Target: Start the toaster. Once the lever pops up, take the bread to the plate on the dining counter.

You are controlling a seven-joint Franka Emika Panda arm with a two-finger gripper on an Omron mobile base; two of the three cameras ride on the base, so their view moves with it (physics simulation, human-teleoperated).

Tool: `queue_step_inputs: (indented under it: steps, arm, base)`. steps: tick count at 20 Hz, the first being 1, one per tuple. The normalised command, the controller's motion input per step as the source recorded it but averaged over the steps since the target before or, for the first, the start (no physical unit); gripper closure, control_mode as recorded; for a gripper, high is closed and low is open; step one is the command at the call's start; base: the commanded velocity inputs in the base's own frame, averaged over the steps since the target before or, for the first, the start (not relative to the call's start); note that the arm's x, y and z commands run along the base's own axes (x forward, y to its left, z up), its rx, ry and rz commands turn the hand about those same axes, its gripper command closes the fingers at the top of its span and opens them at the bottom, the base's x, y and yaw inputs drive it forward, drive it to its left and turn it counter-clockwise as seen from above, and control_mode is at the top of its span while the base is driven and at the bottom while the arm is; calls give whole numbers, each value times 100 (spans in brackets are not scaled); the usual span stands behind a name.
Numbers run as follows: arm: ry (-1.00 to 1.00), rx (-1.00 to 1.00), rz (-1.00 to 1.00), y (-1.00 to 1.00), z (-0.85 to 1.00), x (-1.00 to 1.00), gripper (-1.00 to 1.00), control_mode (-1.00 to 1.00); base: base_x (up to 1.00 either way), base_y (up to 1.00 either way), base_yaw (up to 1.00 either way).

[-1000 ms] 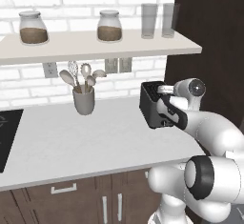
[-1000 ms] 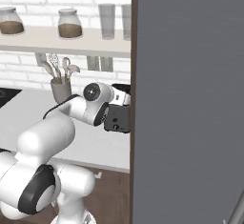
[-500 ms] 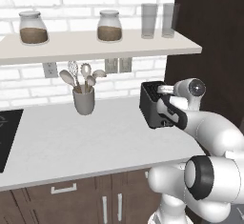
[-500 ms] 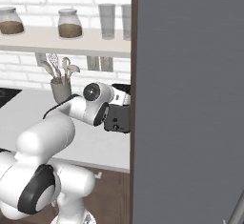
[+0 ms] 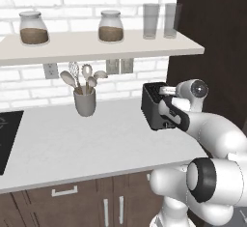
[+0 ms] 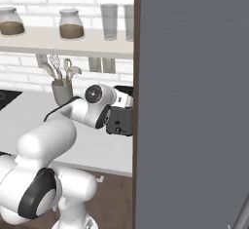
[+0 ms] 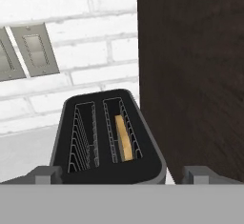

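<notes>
Though unlabelled, toaster [image 7: 107,137] with bread [image 7: 123,137] (right of 2 slots).

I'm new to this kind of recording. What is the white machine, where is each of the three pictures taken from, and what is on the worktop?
The white jointed machine is a robot arm on a drivable base. Two pictures come from cameras on that base, behind the arm to its left and right. The third looks along the gripper from a camera on the hand; its finger tips stand apart, holding nothing. On the pale grey worktop sit a small boxy black two-slot toaster and a grey utensil cup. The hand camera looks down into the toaster, where a pale beige bread slice sits sunk in the right-hand slot. Jars and glasses stand on the shelf above.
</notes>
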Motion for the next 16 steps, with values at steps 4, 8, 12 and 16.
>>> queue_step_inputs:
  steps: [4,8,12,16]
  arm:
    - [0,0,0,0,0,0,-100,-100]
    - [0,0,0,0,0,0,-100,-100]
    - [0,0,0,0,0,0,-100,-100]
    - [0,0,0,0,0,0,-100,-100]
  base:
    - [0,0,0]
    - [0,0,0]
    - [0,0,0]
    - [0,0,0]
